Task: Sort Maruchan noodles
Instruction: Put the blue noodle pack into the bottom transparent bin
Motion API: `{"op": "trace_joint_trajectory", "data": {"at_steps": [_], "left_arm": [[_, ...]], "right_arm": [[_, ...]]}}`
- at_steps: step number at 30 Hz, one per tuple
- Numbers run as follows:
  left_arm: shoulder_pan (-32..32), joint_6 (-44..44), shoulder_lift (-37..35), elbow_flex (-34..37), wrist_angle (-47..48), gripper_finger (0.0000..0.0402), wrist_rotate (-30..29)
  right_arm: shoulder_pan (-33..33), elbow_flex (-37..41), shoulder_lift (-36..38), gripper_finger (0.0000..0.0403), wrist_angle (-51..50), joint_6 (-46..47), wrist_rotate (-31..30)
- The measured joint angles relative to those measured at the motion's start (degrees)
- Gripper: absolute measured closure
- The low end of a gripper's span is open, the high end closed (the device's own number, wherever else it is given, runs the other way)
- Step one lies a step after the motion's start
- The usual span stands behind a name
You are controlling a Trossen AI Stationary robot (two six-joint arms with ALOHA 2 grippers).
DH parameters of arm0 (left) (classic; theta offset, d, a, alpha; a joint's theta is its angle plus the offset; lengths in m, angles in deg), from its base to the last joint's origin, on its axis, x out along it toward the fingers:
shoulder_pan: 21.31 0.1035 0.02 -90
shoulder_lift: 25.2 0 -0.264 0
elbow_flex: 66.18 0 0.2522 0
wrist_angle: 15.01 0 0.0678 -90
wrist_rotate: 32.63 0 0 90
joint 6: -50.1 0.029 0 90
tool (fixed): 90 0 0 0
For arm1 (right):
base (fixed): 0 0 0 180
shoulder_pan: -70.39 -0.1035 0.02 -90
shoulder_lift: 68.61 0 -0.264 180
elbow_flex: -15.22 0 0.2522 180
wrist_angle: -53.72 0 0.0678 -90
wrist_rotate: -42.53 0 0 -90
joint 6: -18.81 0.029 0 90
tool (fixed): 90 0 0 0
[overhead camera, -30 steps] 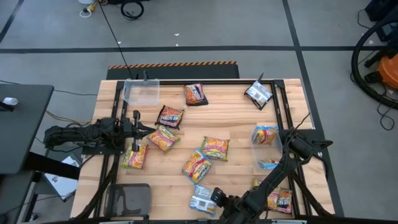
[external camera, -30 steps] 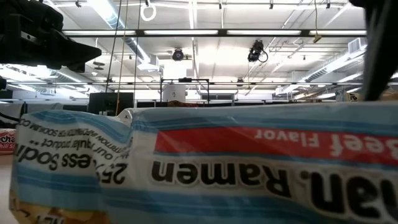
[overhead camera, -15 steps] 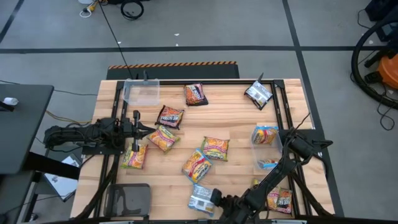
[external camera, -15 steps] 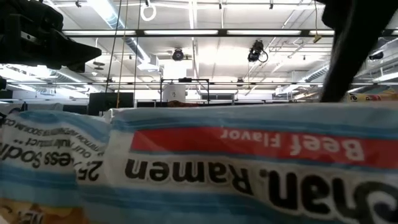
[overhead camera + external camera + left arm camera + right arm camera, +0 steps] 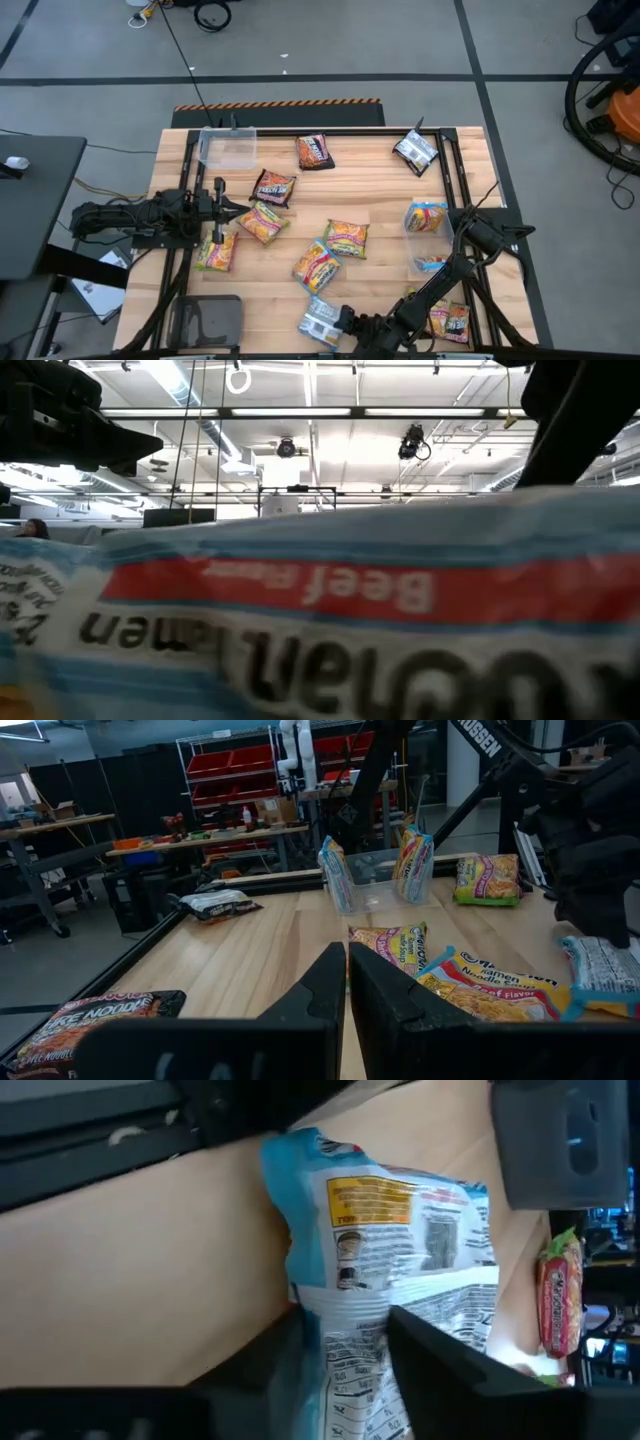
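Observation:
A light blue-silver noodle packet [image 5: 320, 322] [image 5: 400, 1230] sits at the table's near edge and fills the low view [image 5: 320, 610]. My right gripper [image 5: 343, 320] [image 5: 345, 1325] is closing on it, reaching in from the right. My left gripper [image 5: 222, 205] [image 5: 347, 955] waits shut at the table's left side, next to an orange-yellow packet [image 5: 263, 222]. More orange-yellow packets [image 5: 346, 237] [image 5: 318, 265] [image 5: 216, 250] lie flat mid-table. Dark packets [image 5: 275, 187] [image 5: 314, 152] lie farther back. My right gripper is about to pinch the blue-silver packet between its two fingers [image 5: 420, 1340] at the packet's right-hand end [image 5: 345, 1295]. The fingers come at a slant from the table's right. The rest of the packet stretches away over the wood.
A clear bin [image 5: 228, 147] stands at the far left. Another clear bin [image 5: 428, 218] on the right holds upright packets, with one more [image 5: 432, 262] nearer. A silver-dark packet [image 5: 415, 152] lies far right, and a packet [image 5: 450, 322] lies near right. Black rails run along both sides.
My right gripper has moved a little toward the table's left and near edge, pushing the blue-silver packet with it. In the low view the packet's print has swept leftward and grown closer.

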Motion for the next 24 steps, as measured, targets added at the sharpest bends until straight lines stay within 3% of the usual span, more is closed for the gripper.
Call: {"op": "trace_joint_trajectory", "data": {"at_steps": [6, 11, 15, 20, 24], "left_arm": [[0.0, 0.02, 0.01, 0.0, 0.02, 0.0377, 0.0], [0.02, 0.0, -0.02, 0.0, 0.02, 0.0377, 0.0], [0.01, 0.0, -0.01, 0.0, 0.03, 0.0377, 0.0], [0.02, 0.0, -0.02, 0.0, 0.04, 0.0377, 0.0], [0.02, 0.0, -0.02, 0.0, 0.04, 0.0377, 0.0]], "right_arm": [[0.0, 0.0, 1.46, 0.0381, -3.89, 9.14, -2.28], [0.66, 0.09, 7.92, 0.0393, -16.89, 24.12, 0.12], [3.94, 0.09, 16.81, 0.0397, -23.98, 33.63, 11.56], [11.89, 0.09, 29.63, 0.0398, -30.26, 48.44, 31.39], [18.72, 0.07, 39.92, 0.0398, -39.12, 58.41, 39.72]]}}
